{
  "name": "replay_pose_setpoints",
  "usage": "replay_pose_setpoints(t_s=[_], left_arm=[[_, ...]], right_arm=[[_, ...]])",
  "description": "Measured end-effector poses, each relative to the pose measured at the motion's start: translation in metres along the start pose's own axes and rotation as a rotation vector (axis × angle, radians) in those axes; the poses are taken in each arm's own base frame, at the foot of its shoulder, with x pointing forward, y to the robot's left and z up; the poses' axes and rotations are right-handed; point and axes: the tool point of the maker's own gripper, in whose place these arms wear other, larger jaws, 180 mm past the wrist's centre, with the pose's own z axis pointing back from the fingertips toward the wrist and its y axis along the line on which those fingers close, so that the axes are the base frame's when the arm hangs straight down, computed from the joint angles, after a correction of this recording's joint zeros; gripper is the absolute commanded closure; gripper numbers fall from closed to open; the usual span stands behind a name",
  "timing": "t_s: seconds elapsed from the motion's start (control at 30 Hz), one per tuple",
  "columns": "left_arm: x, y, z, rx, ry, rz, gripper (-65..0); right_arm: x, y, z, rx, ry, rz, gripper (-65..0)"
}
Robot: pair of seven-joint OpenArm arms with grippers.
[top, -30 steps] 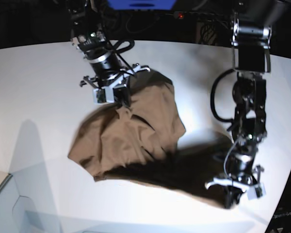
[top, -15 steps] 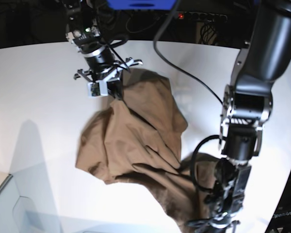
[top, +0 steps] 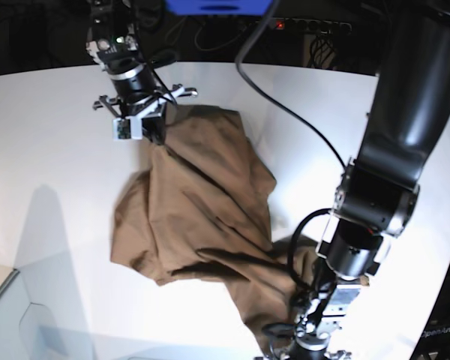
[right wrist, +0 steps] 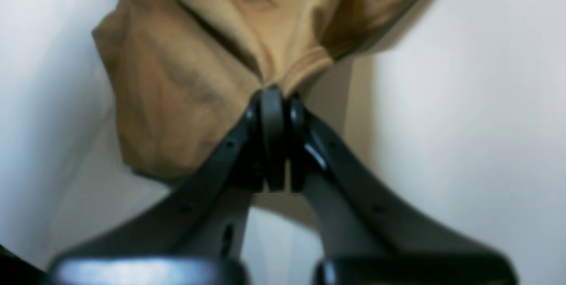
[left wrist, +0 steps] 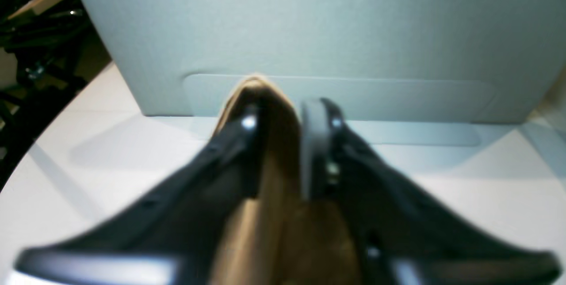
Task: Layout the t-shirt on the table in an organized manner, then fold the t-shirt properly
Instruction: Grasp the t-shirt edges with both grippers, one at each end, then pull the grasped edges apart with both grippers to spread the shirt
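My right claw point(right wrist: 275, 99) is pressed together on a hemmed edge of the t-shirt point(top: 202, 217), the brown cloth bunching right at my fingertips and spreading away beyond them in deep folds. In the base view this claw point(top: 141, 127) sits at the far corner of the garment, lifting that corner well above the tabletop point(top: 52, 150), with the fabric running away from it in one long ridge.

My left claw point(left wrist: 283, 117) has brown cloth between its two fingers; a fold of the shirt point(left wrist: 274, 196) rises up between them and pokes out past the tips. The fingers stand a little apart around that fold, and the blur keeps me from telling whether they pinch it or only flank it. Just beyond the tips is a pale grey upright panel point(left wrist: 309, 33) with the white surface point(left wrist: 88, 152) below it. From the base camera this claw point(top: 304, 346) is down at the near edge, at the shirt's nearest corner.

Between my two claws the shirt lies crumpled and wrinkled, stretched in a rough diagonal across the tabletop.
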Motion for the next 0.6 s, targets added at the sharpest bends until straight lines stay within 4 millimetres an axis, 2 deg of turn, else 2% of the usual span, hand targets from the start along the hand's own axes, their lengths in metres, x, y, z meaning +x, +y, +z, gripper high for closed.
replay_pose_setpoints(t_s=[0.07, 0.1, 0.2, 0.27, 0.37, 0.43, 0.5, 0.6], left_arm=[[-0.003, 0.001, 0.001, 0.0, 0.006, -0.004, -30.5], [-0.006, 0.001, 0.002, 0.002, 0.008, -0.004, -31.9], [-0.025, 0.001, 0.007, -0.002, 0.039, -0.002, -32.0], [-0.034, 0.011, 0.01, 0.012, 0.057, -0.005, -32.0], [-0.042, 0.043, 0.016, 0.057, 0.06, -0.018, -32.0], [-0.054, 0.07, 0.025, 0.09, 0.069, -0.037, -32.0], [-0.075, 0.099, 0.041, 0.125, 0.094, -0.059, -32.0], [-0.122, 0.126, 0.072, 0.145, 0.172, -0.087, -32.3]], right_arm=[[0.0, 0.0, 0.0, 0.0, -0.001, -0.002, 0.0], [0.0, 0.001, 0.0, 0.0, -0.003, -0.002, 0.0], [-0.002, 0.001, 0.001, 0.002, 0.002, -0.003, 0.0], [-0.003, 0.001, 0.002, 0.001, 0.006, -0.004, 0.0], [0.0, -0.006, 0.001, -0.016, -0.001, -0.004, 0.0], [0.001, -0.021, 0.002, -0.046, -0.004, 0.004, 0.0], [0.004, -0.038, 0.004, -0.085, -0.008, 0.02, 0.0], [0.012, -0.053, 0.008, -0.127, -0.028, 0.019, 0.0]])
